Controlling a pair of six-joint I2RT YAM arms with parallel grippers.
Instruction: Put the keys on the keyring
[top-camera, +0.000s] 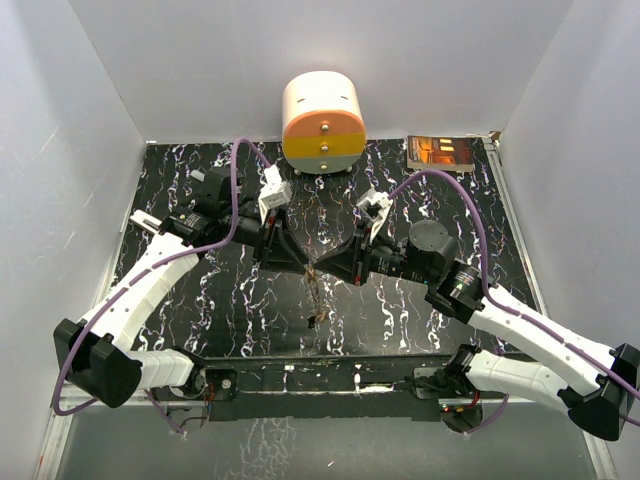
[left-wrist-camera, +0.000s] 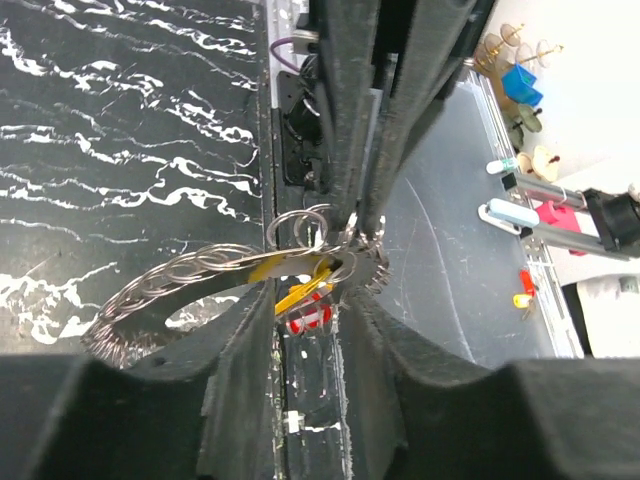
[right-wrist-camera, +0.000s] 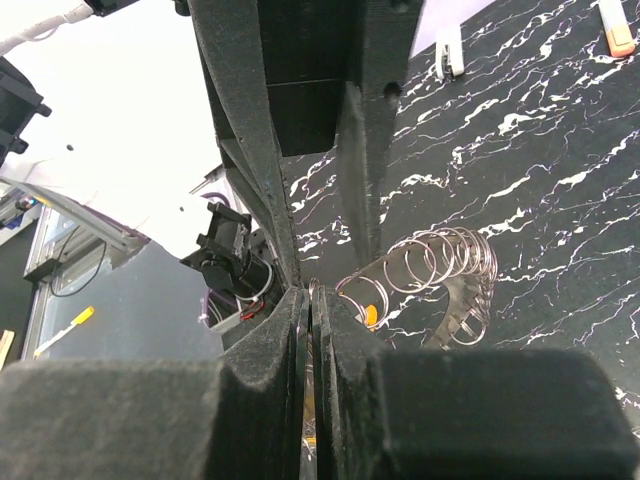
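Over the middle of the desk (top-camera: 200, 300), both arms meet tip to tip, the left fingers (top-camera: 285, 252) facing the right fingers (top-camera: 342, 265); from that meeting point a thin bundle hangs down toward the near edge, and whether its lower end touches the desk cannot be told from above. In the left wrist view the keyring (left-wrist-camera: 185, 275) shows as a silvery coil of overlapping loops curving away to one side of the left arm's own fingers, with a jagged stretch of rim where the other arm's tips come in; the keys (left-wrist-camera: 305, 300) sit right at the coil's end, a yellow head crossing between the tips and a red head just below it. The left fingers stand a narrow gap apart with the yellow key lying across them; whether they actually pinch it I cannot tell. The right fingers are pressed almost together on a thin silvery edge of the keyring. A round white, yellow and orange drum (top-camera: 322, 122) stands at the middle of the far edge; a flat book (top-camera: 442, 152) lies in the far right corner.
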